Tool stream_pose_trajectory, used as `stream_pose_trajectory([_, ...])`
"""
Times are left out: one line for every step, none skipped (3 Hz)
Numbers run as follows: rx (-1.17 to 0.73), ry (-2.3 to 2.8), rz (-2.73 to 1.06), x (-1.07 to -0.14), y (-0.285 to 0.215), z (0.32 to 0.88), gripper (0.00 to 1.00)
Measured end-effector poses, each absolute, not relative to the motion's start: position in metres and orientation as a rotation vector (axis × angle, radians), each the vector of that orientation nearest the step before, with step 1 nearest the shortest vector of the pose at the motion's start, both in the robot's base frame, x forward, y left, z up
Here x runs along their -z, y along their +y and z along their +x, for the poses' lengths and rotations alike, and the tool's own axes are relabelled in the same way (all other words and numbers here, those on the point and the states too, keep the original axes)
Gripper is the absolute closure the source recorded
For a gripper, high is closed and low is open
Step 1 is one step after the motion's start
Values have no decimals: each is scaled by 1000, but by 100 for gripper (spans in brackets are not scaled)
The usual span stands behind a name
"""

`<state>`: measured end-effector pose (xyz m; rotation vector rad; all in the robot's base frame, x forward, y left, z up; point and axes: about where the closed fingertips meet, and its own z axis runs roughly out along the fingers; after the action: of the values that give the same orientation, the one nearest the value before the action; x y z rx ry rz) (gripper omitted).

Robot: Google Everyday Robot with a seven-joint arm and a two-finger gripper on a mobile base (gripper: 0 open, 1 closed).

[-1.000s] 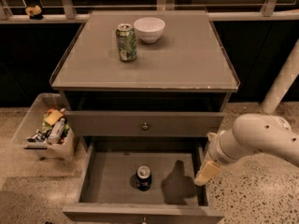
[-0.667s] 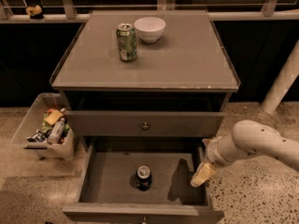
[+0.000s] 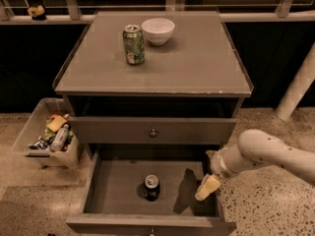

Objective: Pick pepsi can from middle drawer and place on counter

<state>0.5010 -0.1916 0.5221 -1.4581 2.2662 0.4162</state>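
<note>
The pepsi can (image 3: 151, 187) stands upright on the floor of the open middle drawer (image 3: 113, 191), a little left of its middle. My gripper (image 3: 207, 187) hangs over the drawer's right side, to the right of the can and apart from it, and casts a shadow on the drawer floor. The white arm (image 3: 268, 154) reaches in from the right. The counter (image 3: 197, 63) lies above, broad and grey.
A green patterned can (image 3: 133, 44) and a white bowl (image 3: 157, 31) stand near the middle of the counter. A closed drawer front with a round knob (image 3: 153, 132) sits above the open drawer. A clear bin of snacks (image 3: 49, 134) stands on the floor at left.
My gripper has moved left and down, further over the right side of the open drawer. The can has not moved.
</note>
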Motion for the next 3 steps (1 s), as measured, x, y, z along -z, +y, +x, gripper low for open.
stream_pose_trajectory([-605,2203,-1475,-491,-158,501,0])
stream_pose_trajectory([-856,2077,-1480,-437,-107,509,0])
stream_pose_trajectory([-854,2077,-1481,-438,-107,509,0])
